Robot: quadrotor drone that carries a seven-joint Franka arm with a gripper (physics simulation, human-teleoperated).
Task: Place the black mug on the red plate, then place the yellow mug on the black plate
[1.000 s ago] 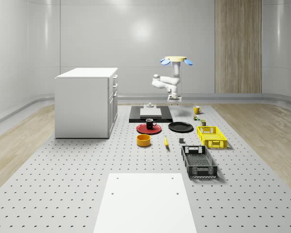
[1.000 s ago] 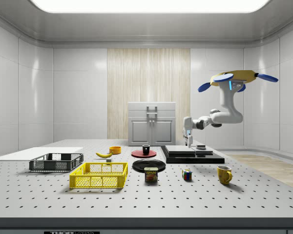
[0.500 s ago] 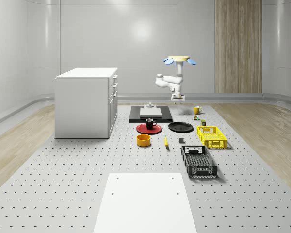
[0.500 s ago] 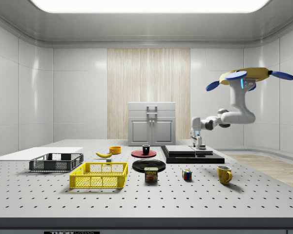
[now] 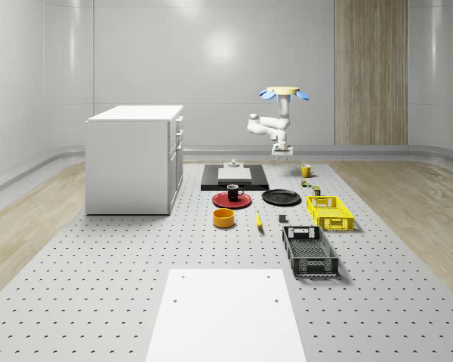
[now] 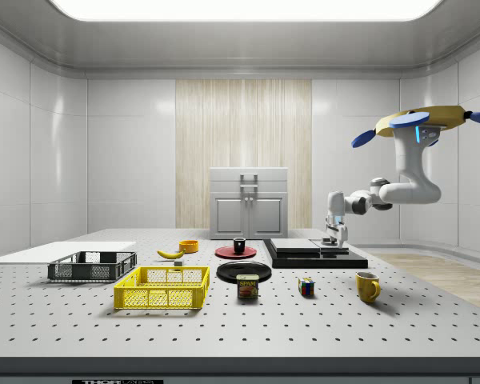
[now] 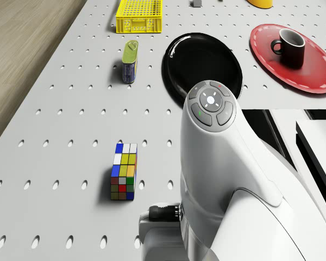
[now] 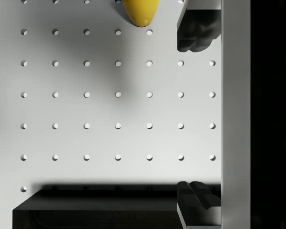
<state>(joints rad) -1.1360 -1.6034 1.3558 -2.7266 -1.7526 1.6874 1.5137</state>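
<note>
We see the drone [image 6: 422, 122] hovering above the far end of the perforated tabletop [image 5: 98, 286], with its arm bent down so that the end effector [image 6: 333, 237] hangs over the tabletop just beside the black slab platform [image 6: 314, 254], between that platform and the yellow mug [image 6: 367, 286]. In the wrist view the two dark fingers [image 8: 196, 29] stand well apart with bare perforated surface between them, so the end effector is open and carries nothing; the yellow mug's rounded edge [image 8: 140, 12] shows near one finger, and the black slab's edge lies beside the other. The black mug [image 5: 233, 191] sits upright on the red plate [image 5: 231, 200], and the black plate [image 5: 281, 197] lies just beside the red one, with nothing on it. The yellow mug [image 5: 306, 170] stands on the tabletop, apart from the black plate. Between the mug and the black plate we note a Rubik's cube [image 7: 124, 171] and a Spam can [image 7: 130, 61]. Farther along lie a yellow crate [image 5: 329, 212], a black crate [image 5: 309, 251], a banana [image 5: 258, 219], a yellow bowl [image 5: 223, 218] and a white cabinet [image 5: 134, 158]; none of these stands under the end effector.
</note>
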